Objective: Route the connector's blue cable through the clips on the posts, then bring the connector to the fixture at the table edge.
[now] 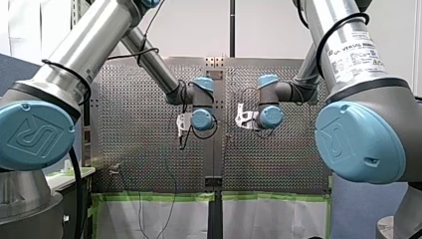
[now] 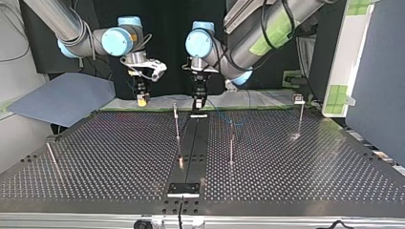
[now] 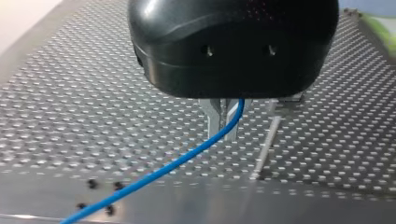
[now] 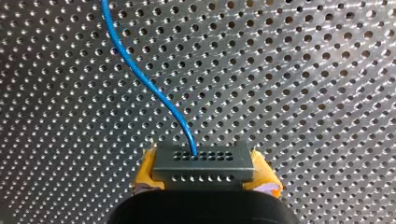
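Right pincer (image 4: 205, 169) clamping connector (image 4: 204, 158); left pincer (image 3: 224, 122) closed on cable (image 3: 177, 163), best kept taut toward post (image 3: 266, 144) just beside it.

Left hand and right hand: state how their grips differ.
My left hand pinches the blue cable itself; my right hand clamps the grey connector that the cable leaves. The left hand's fingers are bare metal and narrow; the right hand's pads are yellow. Both are shut, and both hang above the perforated table.
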